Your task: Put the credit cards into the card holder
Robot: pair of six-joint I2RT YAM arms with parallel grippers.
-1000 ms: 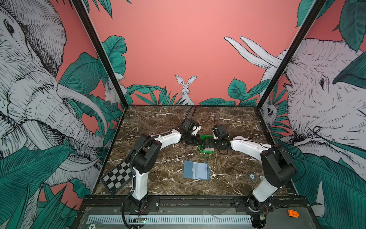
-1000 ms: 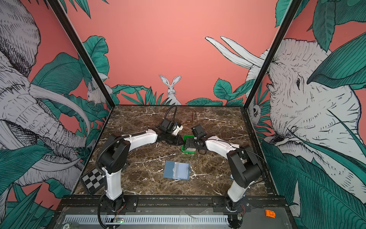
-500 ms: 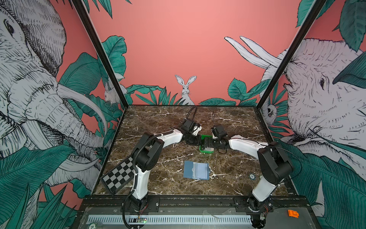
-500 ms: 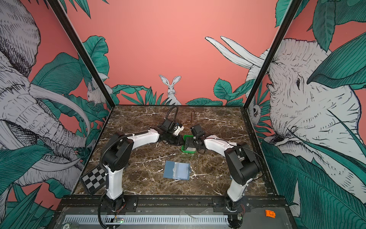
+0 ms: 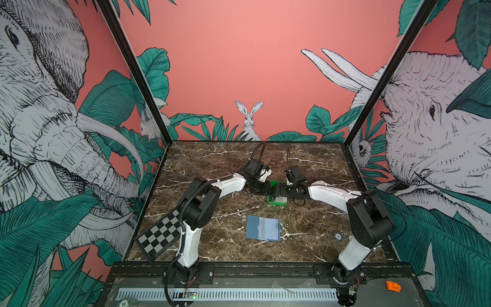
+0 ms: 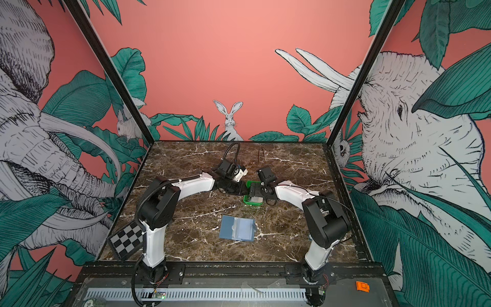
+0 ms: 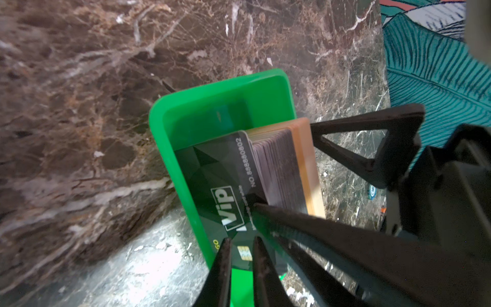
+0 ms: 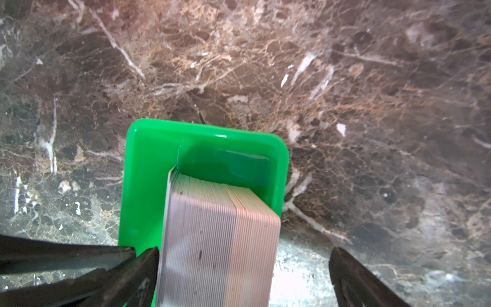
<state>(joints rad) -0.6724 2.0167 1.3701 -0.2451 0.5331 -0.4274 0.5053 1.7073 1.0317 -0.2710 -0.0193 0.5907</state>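
Barely begun: holder (image 5: 263, 228) lies open, seemingly empty, near-centre; cards (image 8: 220, 239) all in far tray (image 7: 164, 127); L gripper (image 7: 241, 240) pinches outer VIP card (image 7: 212, 180), R gripper (image 8: 245, 249) gapes astride them.

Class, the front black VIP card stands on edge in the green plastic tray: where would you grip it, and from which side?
Probably its exposed upper edge, from above, one finger each side: the black VIP card stands on edge, outermost in the grey-and-beige card stack.
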